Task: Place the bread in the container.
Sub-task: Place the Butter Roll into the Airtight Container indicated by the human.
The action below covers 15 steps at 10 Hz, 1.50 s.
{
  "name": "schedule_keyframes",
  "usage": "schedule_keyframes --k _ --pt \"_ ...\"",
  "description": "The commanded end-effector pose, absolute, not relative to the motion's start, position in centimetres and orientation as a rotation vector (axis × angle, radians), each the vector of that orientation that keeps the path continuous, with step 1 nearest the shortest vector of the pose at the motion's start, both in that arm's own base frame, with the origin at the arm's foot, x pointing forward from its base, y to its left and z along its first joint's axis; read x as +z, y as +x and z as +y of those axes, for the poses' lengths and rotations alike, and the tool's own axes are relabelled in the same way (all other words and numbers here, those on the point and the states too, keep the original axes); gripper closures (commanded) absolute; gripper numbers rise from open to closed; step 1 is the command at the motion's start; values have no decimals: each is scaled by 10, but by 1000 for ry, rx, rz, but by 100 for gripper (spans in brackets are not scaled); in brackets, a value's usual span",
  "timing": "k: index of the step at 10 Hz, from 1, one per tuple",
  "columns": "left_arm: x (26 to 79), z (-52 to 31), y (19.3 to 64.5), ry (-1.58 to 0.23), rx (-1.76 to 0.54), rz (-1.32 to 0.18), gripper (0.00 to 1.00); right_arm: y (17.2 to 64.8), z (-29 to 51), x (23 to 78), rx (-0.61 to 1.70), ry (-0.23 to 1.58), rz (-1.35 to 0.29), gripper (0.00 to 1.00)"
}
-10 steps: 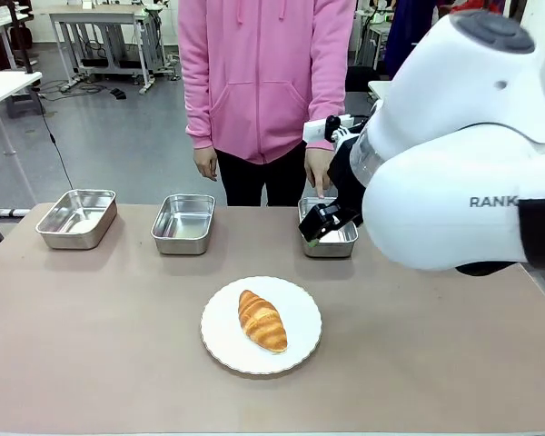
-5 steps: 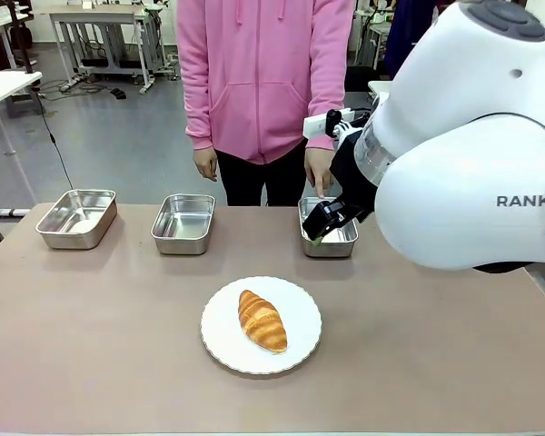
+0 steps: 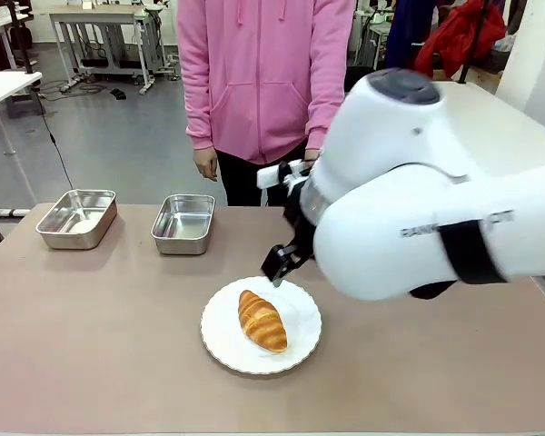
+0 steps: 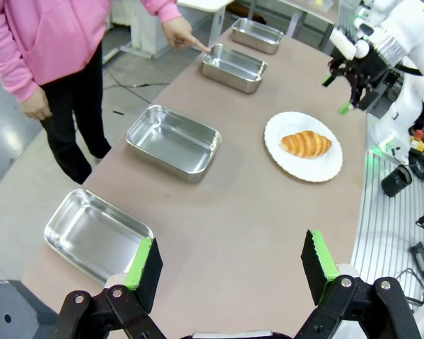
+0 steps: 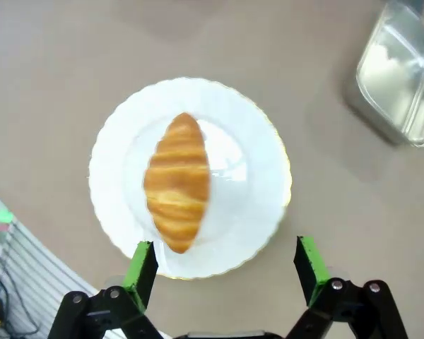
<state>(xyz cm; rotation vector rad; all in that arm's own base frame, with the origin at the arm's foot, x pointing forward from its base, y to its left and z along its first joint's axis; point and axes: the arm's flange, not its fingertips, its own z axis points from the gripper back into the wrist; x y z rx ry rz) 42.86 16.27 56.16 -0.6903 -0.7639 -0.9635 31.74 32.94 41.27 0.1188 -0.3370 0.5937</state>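
The bread (image 3: 262, 321), a golden-brown croissant, lies on a round white plate (image 3: 302, 313) in the middle of the table. My right gripper (image 3: 277, 265) hangs open just above the plate's far right rim. Seen from the right wrist, the bread (image 5: 177, 182) lies on the plate (image 5: 261, 162), up and left of the open right gripper (image 5: 226, 265). Four steel containers stand in a row along the far edge. A person's hand (image 4: 186, 37) points at the rim of one container (image 4: 233, 67). My left gripper (image 4: 231, 261) is open and holds nothing.
Other steel pans sit at the far left (image 3: 76, 218) and left of centre (image 3: 183, 222); from the left wrist they show as (image 4: 95, 233), (image 4: 173, 138), and a last one (image 4: 258, 34). A person in a pink hoodie (image 3: 263, 73) stands at the far side.
My right arm has swung left from over the right-hand pan to above the plate's edge, now hiding that pan and the pointing hand in the front view. The bread has not moved.
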Motion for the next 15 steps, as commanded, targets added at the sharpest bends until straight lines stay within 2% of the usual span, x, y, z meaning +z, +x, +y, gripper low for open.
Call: schedule_keyframes --k 1,7,15 --pt "564 163 427 -689 -975 -774 0 317 361 404 624 135 -320 0" --pt "564 163 427 -689 -975 -774 0 311 406 351 698 126 -285 0" --pt "564 163 427 -689 -975 -774 0 330 407 297 663 24 -278 0"
